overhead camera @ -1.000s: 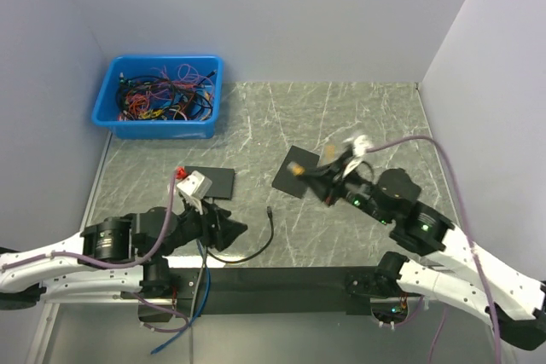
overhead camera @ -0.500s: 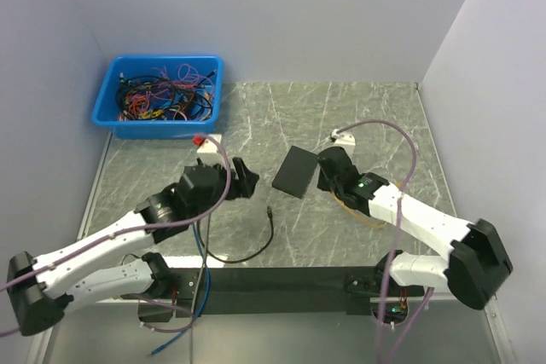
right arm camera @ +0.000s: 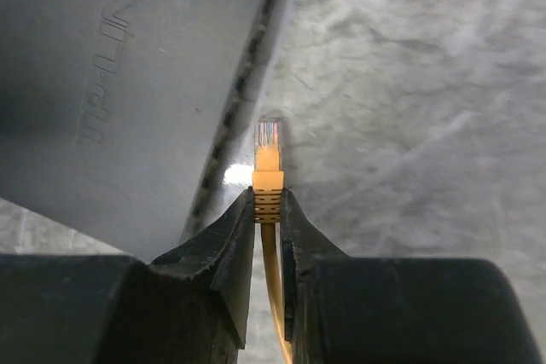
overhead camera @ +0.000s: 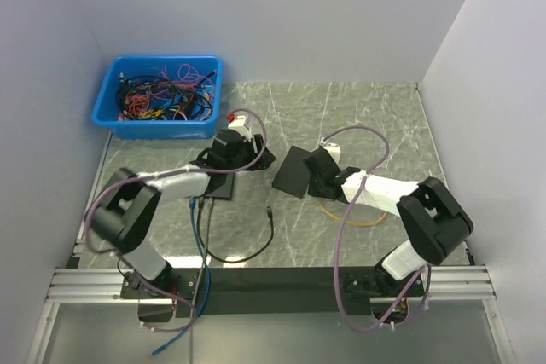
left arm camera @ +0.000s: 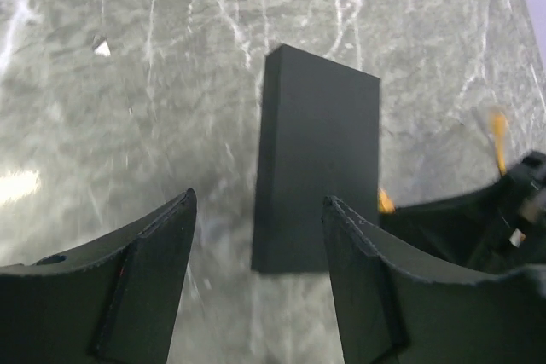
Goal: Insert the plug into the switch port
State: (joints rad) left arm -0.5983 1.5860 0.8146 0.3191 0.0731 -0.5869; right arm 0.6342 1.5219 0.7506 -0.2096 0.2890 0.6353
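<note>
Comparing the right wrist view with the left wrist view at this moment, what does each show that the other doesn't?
Only the right wrist view shows the orange plug pinched in the right gripper, with its clear tip close beside the port row. It also shows the embossed lettering on the casing. Only the left wrist view shows the left gripper, open and holding nothing, and the full rectangular outline of the black switch. Both show the switch, the marble table and some of the orange cable.
</note>
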